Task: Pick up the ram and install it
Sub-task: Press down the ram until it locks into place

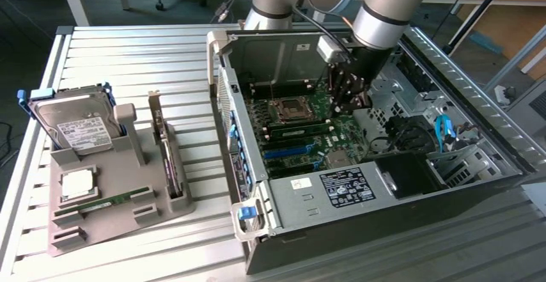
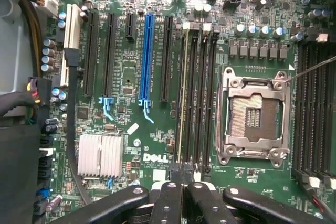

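Observation:
A green ram stick lies in a groove of the grey holder on the exterior view's left. Inside the open computer case, a second thin green ram stick stands in a memory slot beside the empty CPU socket. My gripper hangs inside the case just above the motherboard, over one end of those memory slots. Its black fingers are shut against each other and I see nothing between them.
The grey holder also carries a silver hard drive with blue rails, a dark expansion card standing on edge and a square chip. Case walls, a blue cable and a drive cage surround the motherboard. A slatted metal table lies underneath.

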Action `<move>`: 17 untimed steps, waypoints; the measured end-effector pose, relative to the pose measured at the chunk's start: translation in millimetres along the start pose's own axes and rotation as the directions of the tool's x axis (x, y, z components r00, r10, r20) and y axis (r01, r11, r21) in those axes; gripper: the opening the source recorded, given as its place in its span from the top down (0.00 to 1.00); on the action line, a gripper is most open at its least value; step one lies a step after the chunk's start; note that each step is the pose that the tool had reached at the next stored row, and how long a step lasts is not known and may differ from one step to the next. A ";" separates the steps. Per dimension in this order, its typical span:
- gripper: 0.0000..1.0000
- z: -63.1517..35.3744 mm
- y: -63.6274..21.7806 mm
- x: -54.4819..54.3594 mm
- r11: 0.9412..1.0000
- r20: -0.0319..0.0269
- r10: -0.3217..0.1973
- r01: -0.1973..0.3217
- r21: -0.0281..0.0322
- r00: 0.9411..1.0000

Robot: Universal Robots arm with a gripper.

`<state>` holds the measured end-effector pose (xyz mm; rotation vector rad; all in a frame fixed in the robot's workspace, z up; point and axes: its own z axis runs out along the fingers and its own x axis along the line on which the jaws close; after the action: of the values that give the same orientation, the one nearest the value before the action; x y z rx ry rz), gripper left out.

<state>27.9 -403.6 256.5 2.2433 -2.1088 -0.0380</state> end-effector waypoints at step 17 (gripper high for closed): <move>0.89 25.1 -1.6 -0.6 1.000 0.000 0.000 0.000 0.000 1.000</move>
<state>27.9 -403.6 231.3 2.2434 -2.1084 -0.0378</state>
